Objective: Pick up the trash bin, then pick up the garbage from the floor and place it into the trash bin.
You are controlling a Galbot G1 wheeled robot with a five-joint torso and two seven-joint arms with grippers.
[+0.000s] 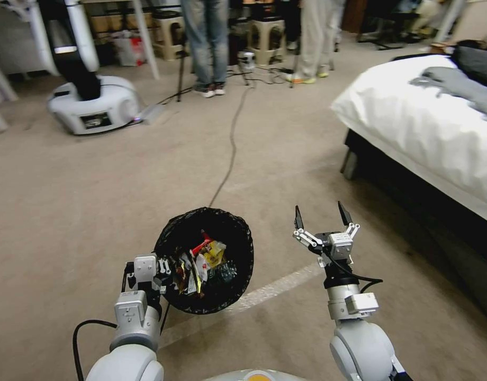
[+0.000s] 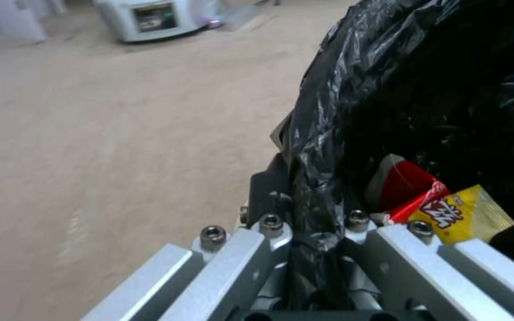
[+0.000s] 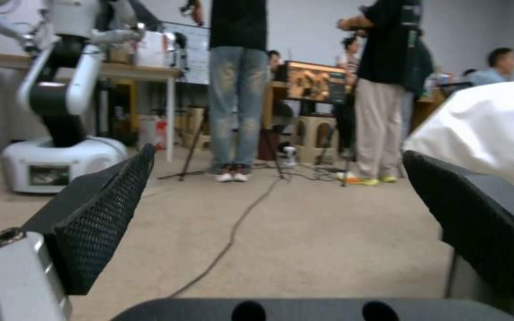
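The trash bin (image 1: 235,233), lined with a crinkled black bag, hangs above the carpet in front of me. My left gripper (image 1: 167,267) is shut on the near-left rim of the trash bin (image 2: 328,102). Inside the bin lies garbage (image 1: 201,262): a red-white packet (image 2: 403,185), a yellow wrapper (image 2: 462,214) and shiny wrappers. My right gripper (image 1: 323,214) is held to the right of the bin, open, with nothing between its fingers (image 3: 105,214).
A bed with a white duvet (image 1: 429,127) fills the right side. A black cable (image 1: 233,143) runs across the carpet towards people standing at the back. Another white robot base (image 1: 92,106) stands at the far left. A pale tape line (image 1: 264,293) crosses the floor.
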